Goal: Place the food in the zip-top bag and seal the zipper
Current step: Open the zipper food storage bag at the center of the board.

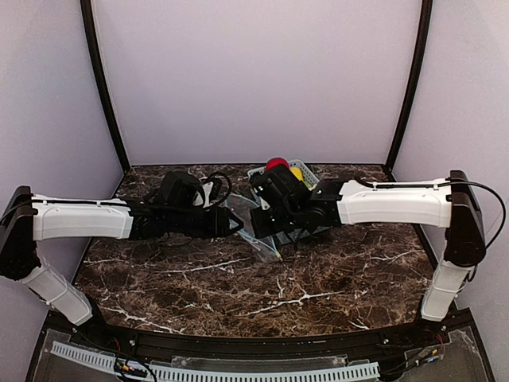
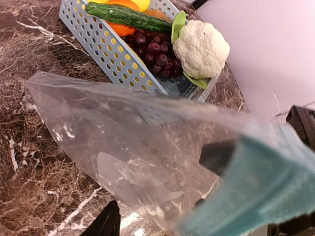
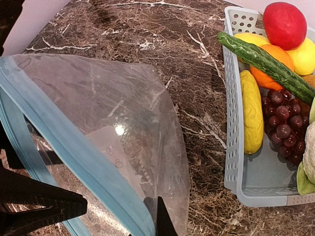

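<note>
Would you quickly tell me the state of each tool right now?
Left tool: open.
Right tool: closed, holding the bag by its blue edge.

The clear zip-top bag hangs lifted over the marble table, its light-blue zipper slanting down to the right gripper, whose closed jaws pinch it. To the right, a light-blue perforated basket holds a yellow banana, cucumber, orange, purple grapes, a red ball-like fruit and the cauliflower at the frame edge.
</note>
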`<action>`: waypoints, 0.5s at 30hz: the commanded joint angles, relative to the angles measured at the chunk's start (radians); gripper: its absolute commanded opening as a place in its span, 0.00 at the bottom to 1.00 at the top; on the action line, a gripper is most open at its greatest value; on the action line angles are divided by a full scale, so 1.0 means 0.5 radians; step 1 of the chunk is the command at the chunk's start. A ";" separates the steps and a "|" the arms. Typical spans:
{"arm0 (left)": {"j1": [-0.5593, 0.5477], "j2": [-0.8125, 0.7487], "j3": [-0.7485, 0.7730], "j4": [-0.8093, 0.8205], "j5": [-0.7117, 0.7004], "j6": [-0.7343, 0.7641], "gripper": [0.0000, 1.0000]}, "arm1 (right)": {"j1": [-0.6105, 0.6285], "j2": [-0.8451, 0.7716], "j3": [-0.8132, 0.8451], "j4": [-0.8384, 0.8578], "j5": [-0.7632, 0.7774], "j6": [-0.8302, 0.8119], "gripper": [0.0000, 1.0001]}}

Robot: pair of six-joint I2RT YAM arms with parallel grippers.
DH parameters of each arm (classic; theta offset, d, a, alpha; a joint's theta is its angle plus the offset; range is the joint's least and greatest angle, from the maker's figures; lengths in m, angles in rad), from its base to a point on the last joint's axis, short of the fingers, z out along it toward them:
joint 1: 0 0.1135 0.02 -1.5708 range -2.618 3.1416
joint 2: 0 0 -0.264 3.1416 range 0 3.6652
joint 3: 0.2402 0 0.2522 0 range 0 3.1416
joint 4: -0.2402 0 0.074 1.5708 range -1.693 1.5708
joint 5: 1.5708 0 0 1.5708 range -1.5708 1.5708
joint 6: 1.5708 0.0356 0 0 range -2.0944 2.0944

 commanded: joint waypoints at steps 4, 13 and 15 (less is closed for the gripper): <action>-0.026 -0.051 -0.099 0.093 -0.012 -0.076 0.23 | 0.008 0.068 0.073 -0.072 0.089 0.077 0.00; -0.023 -0.222 0.025 -0.374 -0.219 0.185 0.01 | -0.136 0.076 0.038 -0.081 -0.039 0.160 0.00; -0.004 -0.224 0.111 -0.504 -0.175 0.283 0.01 | -0.168 0.099 0.053 -0.059 -0.104 0.146 0.00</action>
